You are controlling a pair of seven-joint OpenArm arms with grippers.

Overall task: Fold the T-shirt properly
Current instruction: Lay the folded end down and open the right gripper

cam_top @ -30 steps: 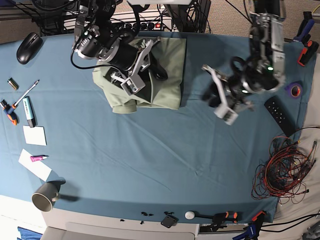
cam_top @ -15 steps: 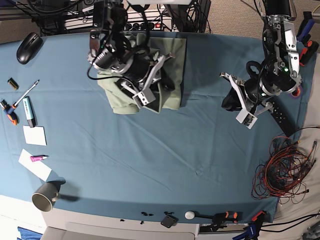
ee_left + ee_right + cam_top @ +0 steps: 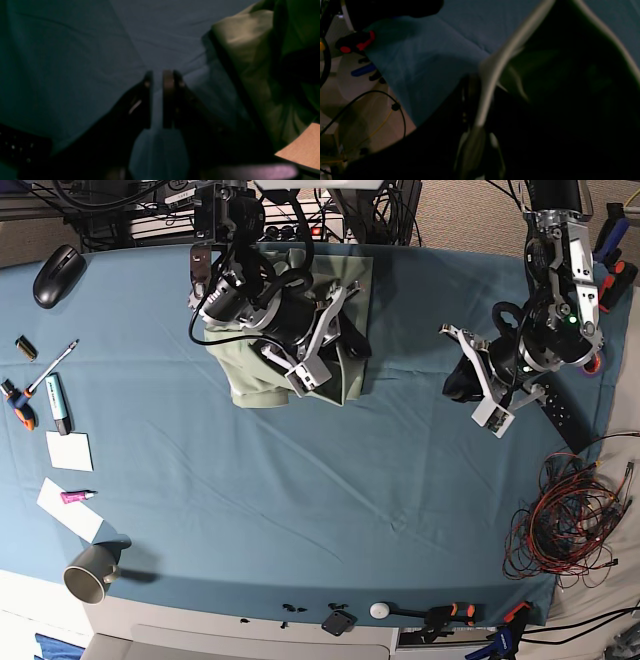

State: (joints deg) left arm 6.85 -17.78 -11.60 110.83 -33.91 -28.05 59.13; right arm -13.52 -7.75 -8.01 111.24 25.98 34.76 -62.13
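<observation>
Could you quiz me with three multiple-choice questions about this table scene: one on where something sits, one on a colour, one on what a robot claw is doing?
1. Where does the pale sage-green cotton T-shirt lie?
A. far edge of the table
B. near edge
C. on the floor

2. What colour is the table cloth?
A. red
B. teal-blue
C. white

3. What is the right gripper doing?
A. hanging wide open over bare cloth
B. shut on the T-shirt
C. holding a pen

Answers: 1 A, the base view shows it bunched by the back edge. 2 B, teal-blue fabric covers the table. 3 B, the right wrist view shows a pale shirt edge pinched between its fingers.
</observation>
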